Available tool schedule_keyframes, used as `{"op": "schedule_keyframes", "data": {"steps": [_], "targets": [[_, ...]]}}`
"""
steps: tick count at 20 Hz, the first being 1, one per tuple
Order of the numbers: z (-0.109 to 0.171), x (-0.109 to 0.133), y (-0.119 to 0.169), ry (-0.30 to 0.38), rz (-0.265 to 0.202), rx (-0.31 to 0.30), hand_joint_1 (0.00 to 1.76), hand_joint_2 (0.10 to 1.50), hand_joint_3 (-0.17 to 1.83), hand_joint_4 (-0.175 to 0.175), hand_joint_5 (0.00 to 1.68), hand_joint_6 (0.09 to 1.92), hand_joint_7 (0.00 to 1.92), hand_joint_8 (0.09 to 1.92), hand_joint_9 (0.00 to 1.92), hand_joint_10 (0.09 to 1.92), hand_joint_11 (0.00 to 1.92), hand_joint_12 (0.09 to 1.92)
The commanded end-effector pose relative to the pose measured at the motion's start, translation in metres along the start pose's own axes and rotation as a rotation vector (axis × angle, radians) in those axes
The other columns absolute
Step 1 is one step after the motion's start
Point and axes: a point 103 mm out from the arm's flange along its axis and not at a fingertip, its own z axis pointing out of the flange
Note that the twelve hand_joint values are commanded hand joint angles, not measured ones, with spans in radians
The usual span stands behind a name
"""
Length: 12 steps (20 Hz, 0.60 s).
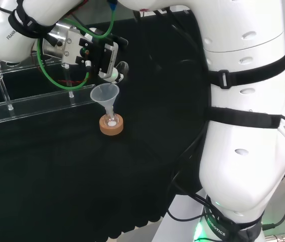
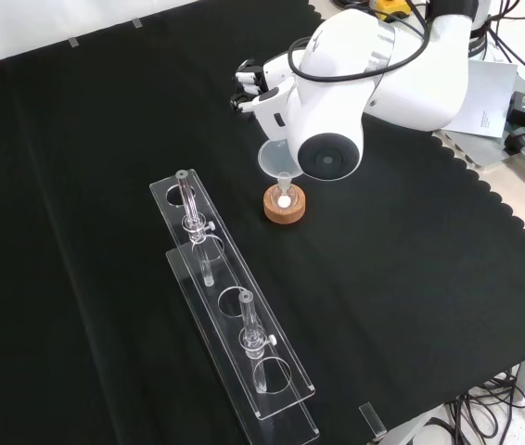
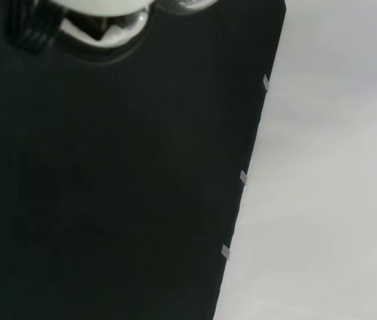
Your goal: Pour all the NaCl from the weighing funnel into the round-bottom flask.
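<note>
A clear plastic funnel (image 1: 104, 95) (image 2: 275, 159) stands in the neck of a small round-bottom flask (image 1: 112, 121) (image 2: 284, 197) that sits in a cork ring (image 1: 112, 126) (image 2: 285, 208). White powder lies at the flask's bottom. The hand (image 1: 103, 56) (image 2: 261, 89) hovers just above and behind the funnel's rim in the head view, its fingers curled round a small clear piece, the weighing funnel (image 1: 114, 75), tipped toward the funnel. The piece is hard to make out. In the front view the arm's grey-capped link (image 2: 327, 156) covers part of the funnel. A blurred white part of the hand (image 3: 102, 20) shows in the wrist view.
A long clear rack (image 1: 37, 103) (image 2: 235, 315) with glass tubes stands left of the flask in the head view and nearer the camera in the front view. The cloth's edge (image 3: 242, 177) runs through the wrist view. Papers and cables (image 2: 513, 102) lie at the front view's upper right.
</note>
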Motion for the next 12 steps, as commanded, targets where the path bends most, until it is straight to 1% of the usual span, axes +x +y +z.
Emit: {"op": "schedule_keyframes", "data": {"steps": [1,12], "targets": [[0.0003,0.0001,0.0005,-0.006,0.000,0.000,1.11,0.69,0.64,0.175,1.21,0.79,0.49,0.64,0.95,0.30,0.85,1.01],[-0.0030,0.0015,0.0021,-0.060,0.014,0.008,1.11,0.69,0.64,0.175,1.21,0.78,0.49,0.64,0.95,0.30,0.85,1.01]]}}
